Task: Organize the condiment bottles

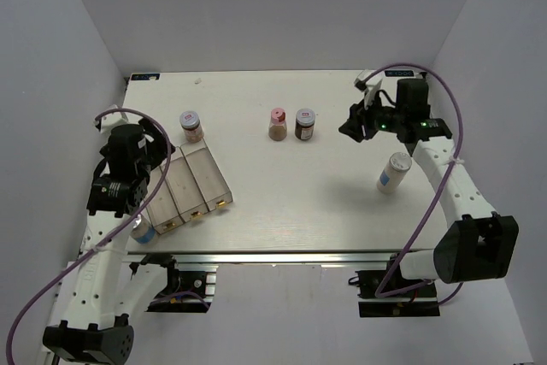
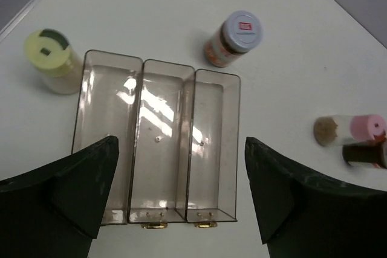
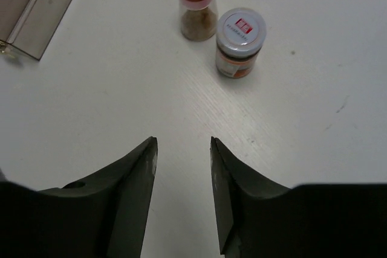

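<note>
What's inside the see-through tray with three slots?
The tray looks empty: nothing in its three slots. A tool finger covers the near corner of one outer slot, so that bit is hidden.

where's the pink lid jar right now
In the top view the pink-lidded jar stands upright mid-scene, just left of the dark brown jar and right of the clear tray.

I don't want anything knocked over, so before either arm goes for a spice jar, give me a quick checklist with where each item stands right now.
1. Right gripper open and empty: ok.
2. Left gripper open and empty: ok.
3. All three compartments of the tray free: ok.
4. Pink-lid jar and dark silver-lid jar upright: ok.
5. Finger room between those two jars: cannot tell.
</note>
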### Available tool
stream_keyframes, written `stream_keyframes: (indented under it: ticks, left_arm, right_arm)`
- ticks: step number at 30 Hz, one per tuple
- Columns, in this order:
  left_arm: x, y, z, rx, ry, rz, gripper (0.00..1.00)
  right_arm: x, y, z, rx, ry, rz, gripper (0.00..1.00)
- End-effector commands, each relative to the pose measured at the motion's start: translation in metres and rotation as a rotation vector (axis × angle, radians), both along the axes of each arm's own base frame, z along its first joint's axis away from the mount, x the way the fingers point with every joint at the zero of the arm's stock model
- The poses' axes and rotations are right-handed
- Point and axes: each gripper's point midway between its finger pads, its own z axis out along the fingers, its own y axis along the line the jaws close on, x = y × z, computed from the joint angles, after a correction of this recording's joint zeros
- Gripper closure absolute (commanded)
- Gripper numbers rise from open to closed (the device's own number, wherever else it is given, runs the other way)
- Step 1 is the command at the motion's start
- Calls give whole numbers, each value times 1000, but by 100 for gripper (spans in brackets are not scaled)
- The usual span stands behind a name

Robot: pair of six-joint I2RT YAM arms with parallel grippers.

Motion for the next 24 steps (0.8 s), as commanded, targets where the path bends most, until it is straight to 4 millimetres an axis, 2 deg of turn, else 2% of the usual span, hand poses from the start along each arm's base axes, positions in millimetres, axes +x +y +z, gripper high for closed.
stream_keyframes:
  ticks: [1, 3, 4, 6, 7, 8, 10, 12, 16, 24]
  left_arm:
    - [-27, 34, -10, 20, 95, 244, 4]
    - [-33, 47, -22, 57, 168, 323, 2]
    - [-33, 48, -26, 64, 187, 329, 2]
    - [-23, 50, -38, 49, 232, 320, 2]
    - [-19, 53, -43, 37, 253, 320, 2]
    - [-19, 67, -49, 16, 276, 364, 2]
    - [-7, 71, -65, -32, 329, 332, 2]
    - [-4, 96, -77, -84, 352, 371, 2]
    - [7, 106, -79, -68, 358, 381, 2]
    - [24, 133, -115, -131, 394, 417, 2]
  right_arm:
    - [1, 14, -16, 23, 47, -47, 55]
    - [-4, 24, -25, 25, 81, -38, 47]
    - [-4, 27, -30, 22, 101, -36, 32]
    - [-6, 32, -36, 24, 127, -33, 25]
    - [-5, 32, -38, 27, 138, -35, 23]
    - [-4, 33, -42, 27, 152, -35, 22]
    - [-4, 33, -44, 27, 159, -30, 20]
    - [-3, 33, -48, 15, 153, -23, 17]
    - [-4, 33, -48, 6, 133, -9, 14]
    - [-4, 34, -57, -3, 147, 15, 11]
